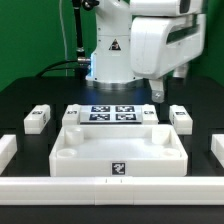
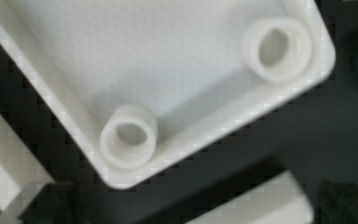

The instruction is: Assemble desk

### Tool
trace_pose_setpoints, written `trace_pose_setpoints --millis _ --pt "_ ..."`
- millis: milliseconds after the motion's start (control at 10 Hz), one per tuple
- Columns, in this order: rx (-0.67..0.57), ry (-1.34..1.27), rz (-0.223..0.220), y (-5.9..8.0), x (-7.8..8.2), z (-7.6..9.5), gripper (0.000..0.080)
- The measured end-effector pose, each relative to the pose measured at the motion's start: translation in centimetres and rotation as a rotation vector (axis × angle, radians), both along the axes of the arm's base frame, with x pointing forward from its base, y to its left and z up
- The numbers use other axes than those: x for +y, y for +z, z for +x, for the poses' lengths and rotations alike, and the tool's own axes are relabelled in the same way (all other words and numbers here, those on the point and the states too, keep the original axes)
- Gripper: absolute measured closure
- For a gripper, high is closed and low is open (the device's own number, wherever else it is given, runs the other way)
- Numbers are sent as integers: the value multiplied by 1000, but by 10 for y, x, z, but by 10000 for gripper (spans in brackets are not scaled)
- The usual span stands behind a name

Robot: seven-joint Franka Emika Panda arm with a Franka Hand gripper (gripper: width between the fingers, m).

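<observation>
Two views split the scene between them. The exterior view takes in the whole layout. The white tabletop (image 1: 120, 146) lies on the black table (image 1: 25, 95) at the near centre, and the marker board (image 1: 112, 113) lies just beyond its far rim. Four small legs flank that board. Two of them (image 1: 38, 119) (image 1: 70, 114) are toward the exterior view's left and two (image 1: 150, 115) (image 1: 180, 117) toward its right, all apart from the tabletop. White border bars (image 1: 110, 189) edge the near side and both ends of the work area.

The wrist view shows only one stretch of the tabletop (image 2: 158, 60), close up. It shows the flat inner floor, the raised rim and two round sockets (image 2: 274, 48) (image 2: 128, 136) standing just inside that rim.

The tabletop lies with its hollow side up. Its long axis runs from the exterior view's left to its right.

A black-and-white square tag (image 1: 118, 169) sits on the near wall and faces the camera. The robot base (image 1: 108, 55) carries a small warning triangle (image 1: 113, 46). No lettering can be read anywhere.

The gripper (image 1: 160, 92) hangs by the near right corner of the tabletop. Its fingers are pale grey and small in the exterior view and do not show in the wrist view, so I cannot tell how the jaws stand.
</observation>
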State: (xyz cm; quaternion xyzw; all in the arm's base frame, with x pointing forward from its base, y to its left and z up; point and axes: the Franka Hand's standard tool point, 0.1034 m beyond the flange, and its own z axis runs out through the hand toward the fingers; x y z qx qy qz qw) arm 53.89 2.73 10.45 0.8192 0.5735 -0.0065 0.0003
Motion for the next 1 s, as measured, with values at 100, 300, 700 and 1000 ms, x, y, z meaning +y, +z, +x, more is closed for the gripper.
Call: trace_pose_setpoints --millis 100,300,700,1000 --pt "-12 96 4 -7 -13 -6 150" --pt "-28 225 7 -17 -25 -16 150" --pt "12 289 16 -36 -39 -32 150" --pt "8 302 31 -80 -55 -66 150"
